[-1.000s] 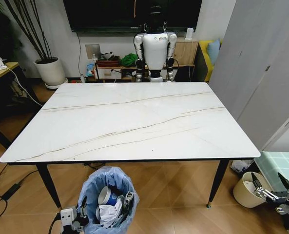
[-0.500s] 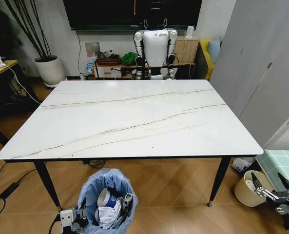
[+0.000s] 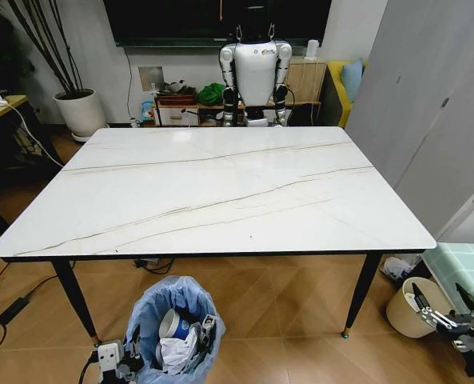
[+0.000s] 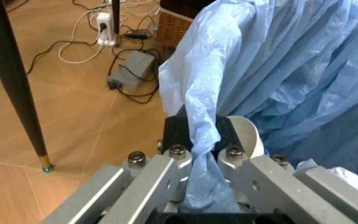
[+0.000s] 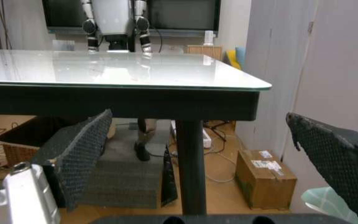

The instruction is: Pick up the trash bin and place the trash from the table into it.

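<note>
The trash bin [image 3: 177, 320], lined with a crinkled light-blue bag, hangs from my left gripper above the floor in front of the table [image 3: 221, 192]. Inside it lie pieces of trash: a blue-and-white paper cup [image 3: 175, 322], crumpled white paper [image 3: 175, 352] and a dark wrapper [image 3: 206, 332]. My left gripper [image 3: 121, 360] is at the bin's left side, shut on its rim. In the left wrist view, the gripper [image 4: 201, 154] has its fingers [image 4: 166, 161] pinching the blue bag [image 4: 278, 70] and the rim. My right gripper [image 3: 448, 312] hangs low at the right, open; its dark pads [image 5: 79, 154] are wide apart.
A cream bin [image 3: 408, 308] stands beside the right gripper, near a black table leg [image 3: 363, 292]. Cables and a power strip [image 4: 129, 70] lie under the table. A white humanoid robot [image 3: 255, 72] stands behind the far edge. A grey cabinet [image 3: 436, 120] lines the right side.
The whole head view has shifted slightly, so the camera moved: the table spreads wider. The bin and both grippers keep their places in the view. The left grip is unchanged.
</note>
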`<state>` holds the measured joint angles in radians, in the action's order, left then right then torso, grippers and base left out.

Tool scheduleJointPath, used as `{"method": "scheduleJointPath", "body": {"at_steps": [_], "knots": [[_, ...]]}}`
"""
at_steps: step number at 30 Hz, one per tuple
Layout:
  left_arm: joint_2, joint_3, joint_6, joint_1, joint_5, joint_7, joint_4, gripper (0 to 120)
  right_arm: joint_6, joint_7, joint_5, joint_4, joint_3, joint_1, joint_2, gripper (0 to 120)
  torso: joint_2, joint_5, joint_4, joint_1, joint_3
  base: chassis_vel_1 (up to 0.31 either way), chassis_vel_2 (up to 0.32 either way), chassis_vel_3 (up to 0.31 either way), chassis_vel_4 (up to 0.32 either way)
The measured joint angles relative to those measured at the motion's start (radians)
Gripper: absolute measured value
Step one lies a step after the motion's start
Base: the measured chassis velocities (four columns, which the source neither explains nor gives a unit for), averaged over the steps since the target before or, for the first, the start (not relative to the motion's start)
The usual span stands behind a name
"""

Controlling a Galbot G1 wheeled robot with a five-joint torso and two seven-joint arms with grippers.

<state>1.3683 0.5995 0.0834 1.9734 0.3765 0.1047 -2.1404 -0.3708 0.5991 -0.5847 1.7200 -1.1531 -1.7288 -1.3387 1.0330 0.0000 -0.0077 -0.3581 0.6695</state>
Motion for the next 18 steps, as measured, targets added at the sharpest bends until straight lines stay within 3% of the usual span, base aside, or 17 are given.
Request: {"method": "scheduleJointPath", "body": {"at_steps": [18], "knots": [[0.010, 0.023, 0.018, -0.030, 0.062, -0.004, 0.020, 0, 0.000, 0.000, 0.000, 0.000, 0.000, 0.000, 0.000, 100, -0.089, 0.0000, 0.0000, 0.039, -0.051, 0.000, 0.000, 0.000, 0.000]]}}
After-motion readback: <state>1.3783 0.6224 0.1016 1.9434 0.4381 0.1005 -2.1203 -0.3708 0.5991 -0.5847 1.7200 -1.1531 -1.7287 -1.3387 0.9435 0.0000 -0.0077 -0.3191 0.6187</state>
